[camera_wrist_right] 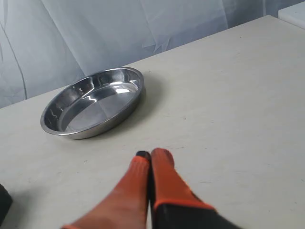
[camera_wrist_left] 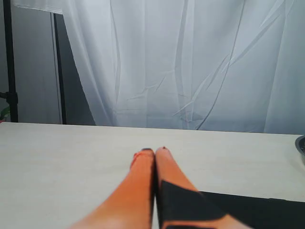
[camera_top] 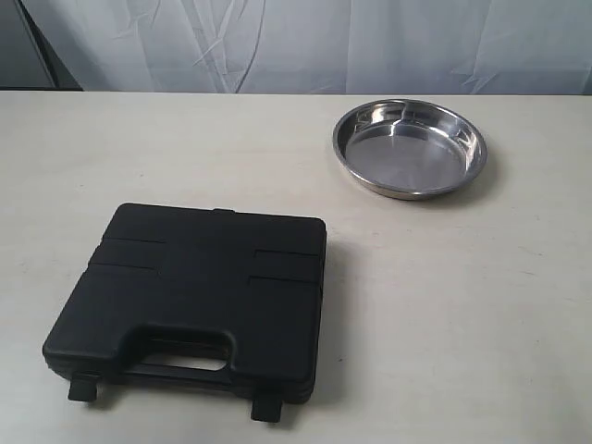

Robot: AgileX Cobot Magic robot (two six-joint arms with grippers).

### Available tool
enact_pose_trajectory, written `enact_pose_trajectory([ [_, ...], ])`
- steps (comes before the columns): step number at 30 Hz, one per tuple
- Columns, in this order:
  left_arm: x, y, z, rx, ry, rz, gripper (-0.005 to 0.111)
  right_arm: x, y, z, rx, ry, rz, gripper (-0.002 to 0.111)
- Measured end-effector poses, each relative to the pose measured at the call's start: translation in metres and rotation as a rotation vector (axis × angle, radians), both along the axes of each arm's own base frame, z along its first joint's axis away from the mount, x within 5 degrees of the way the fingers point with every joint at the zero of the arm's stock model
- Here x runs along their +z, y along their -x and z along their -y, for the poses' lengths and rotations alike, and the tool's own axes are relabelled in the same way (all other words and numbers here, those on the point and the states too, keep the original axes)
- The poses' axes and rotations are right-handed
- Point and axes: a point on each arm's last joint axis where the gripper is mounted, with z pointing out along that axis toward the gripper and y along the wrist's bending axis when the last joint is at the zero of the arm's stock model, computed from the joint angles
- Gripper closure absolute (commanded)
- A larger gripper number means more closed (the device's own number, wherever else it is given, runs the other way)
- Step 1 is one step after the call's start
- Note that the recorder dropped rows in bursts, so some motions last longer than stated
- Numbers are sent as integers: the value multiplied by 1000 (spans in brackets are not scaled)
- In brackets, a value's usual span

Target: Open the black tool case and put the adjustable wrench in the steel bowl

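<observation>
Black tool case (camera_top: 199, 277) closed, contents hidden; steel bowl (camera_top: 409, 148) apart; left tool (camera_wrist_left: 155, 151) and right tool (camera_wrist_right: 150, 155) both pinched narrow.

In the left wrist view, only slivers of steel bowl (camera_wrist_left: 301, 146) and black tool case (camera_wrist_left: 271, 214).

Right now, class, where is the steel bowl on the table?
In the exterior view the steel bowl sits toward the far right of the table, apart from the closed black tool case lying nearer on the left.
</observation>
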Motion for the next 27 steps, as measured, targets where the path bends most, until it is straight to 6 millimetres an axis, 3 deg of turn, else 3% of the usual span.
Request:
enact_pose_trajectory([
  [18,0,0,0,0,0,0,107,4,-1,3,0,110,33,108],
  [27,0,0,0,0,0,0,107,33,-3,-5,72,154,368,108],
])
